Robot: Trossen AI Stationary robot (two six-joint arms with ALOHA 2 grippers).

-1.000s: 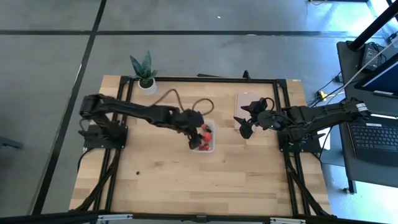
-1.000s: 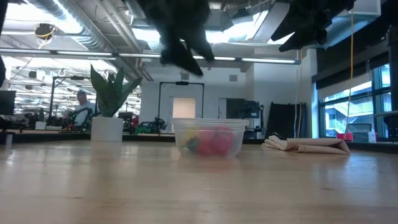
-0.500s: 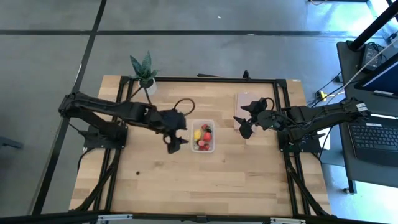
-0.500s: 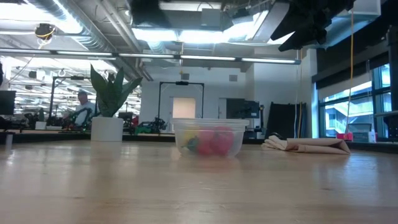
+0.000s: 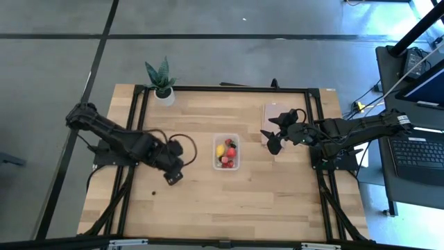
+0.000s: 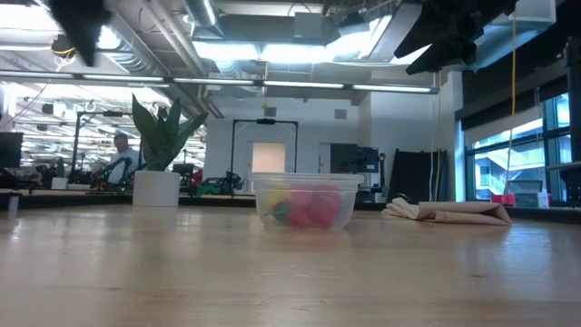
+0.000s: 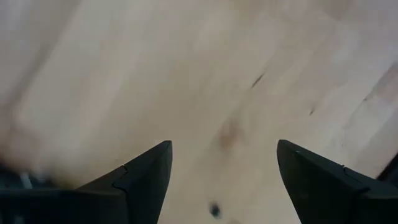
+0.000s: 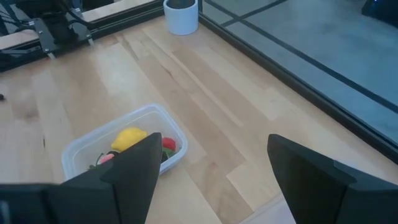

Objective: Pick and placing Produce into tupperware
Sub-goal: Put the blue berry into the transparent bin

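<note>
The clear tupperware (image 5: 226,151) stands at the table's middle with the produce inside: a yellow lemon (image 8: 129,139), red strawberries (image 5: 229,154) and dark berries. In the low view the tupperware (image 6: 304,201) shows its coloured fill. My left gripper (image 5: 172,175) is open over bare wood, left of the tupperware, fingers pointing down, nothing between them (image 7: 224,162). My right gripper (image 5: 272,141) hovers open to the right of the tupperware, above the table, nothing between its fingers.
A potted plant (image 5: 161,82) stands at the far left of the table. A folded pinkish cloth (image 5: 276,113) lies at the far right, behind my right gripper. Bare wood stretches along the near half of the table (image 5: 229,201).
My left gripper has drawn away from above the tupperware toward the table's left and near side, turning as it went, and now hangs over bare wood. The tupperware with its produce has stayed put. My right arm has kept still.
</note>
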